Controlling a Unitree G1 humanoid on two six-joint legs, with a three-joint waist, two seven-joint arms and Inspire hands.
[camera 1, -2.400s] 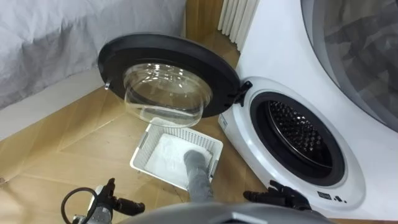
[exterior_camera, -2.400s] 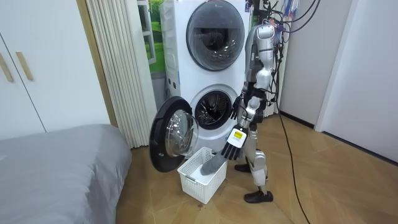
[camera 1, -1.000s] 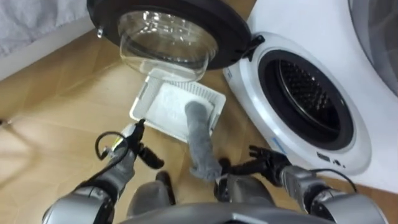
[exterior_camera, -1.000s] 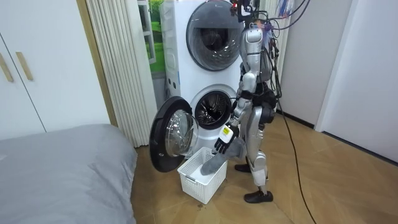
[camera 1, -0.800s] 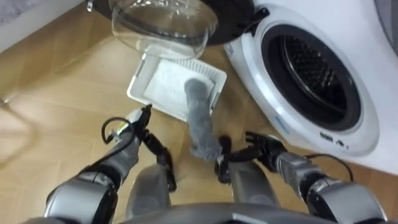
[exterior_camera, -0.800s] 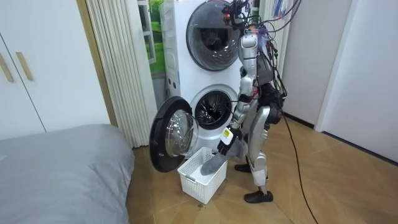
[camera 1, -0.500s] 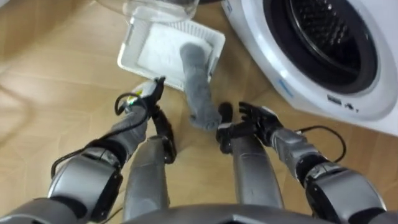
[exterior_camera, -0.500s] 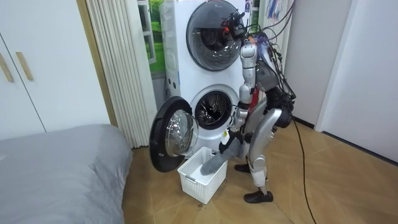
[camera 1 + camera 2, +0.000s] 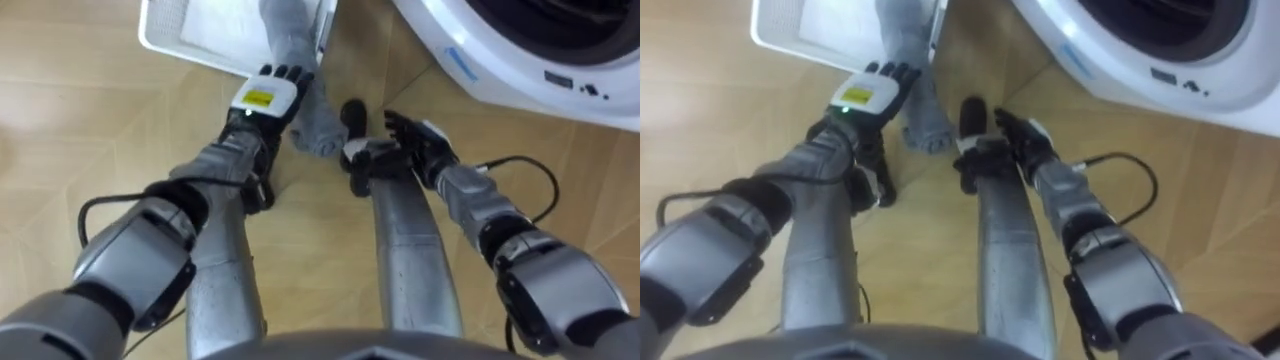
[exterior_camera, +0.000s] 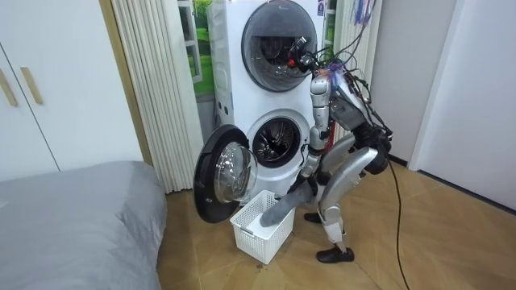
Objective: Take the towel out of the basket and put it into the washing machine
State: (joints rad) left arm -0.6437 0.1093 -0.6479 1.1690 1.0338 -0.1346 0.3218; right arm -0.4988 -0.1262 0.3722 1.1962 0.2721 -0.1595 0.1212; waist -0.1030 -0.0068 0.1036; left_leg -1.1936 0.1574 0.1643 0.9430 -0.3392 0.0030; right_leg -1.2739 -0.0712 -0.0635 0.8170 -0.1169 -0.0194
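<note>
Robot bends low — left hand (image 9: 268, 98), fingers straight, right by grey towel (image 9: 318, 125) hanging over white basket (image 9: 165, 40), top middle; right hand (image 9: 415, 140) open, loose — mid-frame.

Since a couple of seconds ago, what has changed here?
The robot bent forward beside the basket; its left hand came down to the towel, fingers straight, no grip yet. The right hand dropped by its knee, open. Towel, basket and washer door stayed put.

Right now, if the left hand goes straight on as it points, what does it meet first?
Probably the grey towel hanging over the white basket's rim; the fingertips of the left hand lie right beside it, though depth is unclear.
</note>
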